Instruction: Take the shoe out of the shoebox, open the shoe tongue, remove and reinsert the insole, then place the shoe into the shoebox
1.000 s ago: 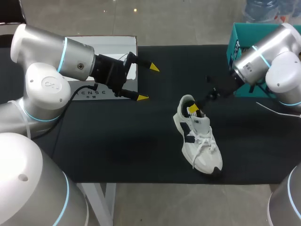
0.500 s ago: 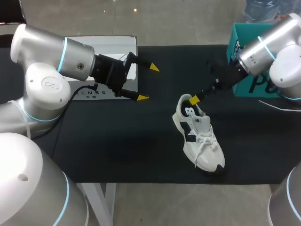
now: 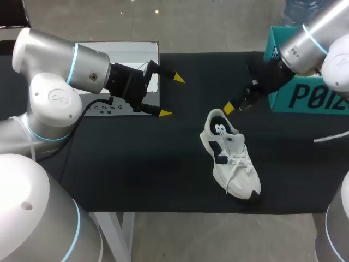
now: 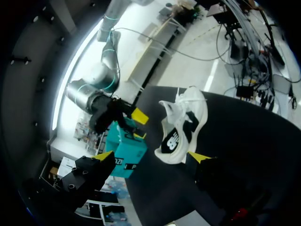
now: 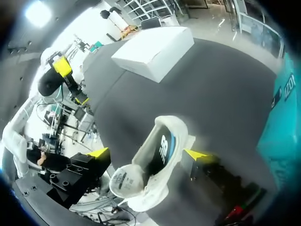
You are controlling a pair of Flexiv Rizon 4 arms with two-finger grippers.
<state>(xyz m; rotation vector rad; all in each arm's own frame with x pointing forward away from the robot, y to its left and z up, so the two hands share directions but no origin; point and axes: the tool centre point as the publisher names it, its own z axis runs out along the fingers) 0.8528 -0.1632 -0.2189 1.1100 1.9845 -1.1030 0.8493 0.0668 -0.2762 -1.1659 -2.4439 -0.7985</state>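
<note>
A white shoe [image 3: 230,155] with dark side panels lies on the black table, heel toward the far side; its dark insole with a white mark shows inside the opening. My right gripper [image 3: 235,105] hangs open just above and behind the heel, touching nothing. Seen from the right wrist, the shoe [image 5: 149,165] lies below the gripper [image 5: 146,153], between its spread fingers. The teal shoebox [image 3: 305,82] stands at the far right. My left gripper [image 3: 172,95] is open in the air left of the shoe; in its wrist view [image 4: 152,157] the shoe [image 4: 183,126] is ahead.
A white box lid [image 3: 122,76] lies at the far left of the table, partly under my left arm. Bare black table surface [image 3: 136,164] stretches in front of and left of the shoe.
My right gripper has come out of the shoe's opening, spread wide and risen back toward the teal shoebox. The shoe stays on the table. The left arm has not moved.
</note>
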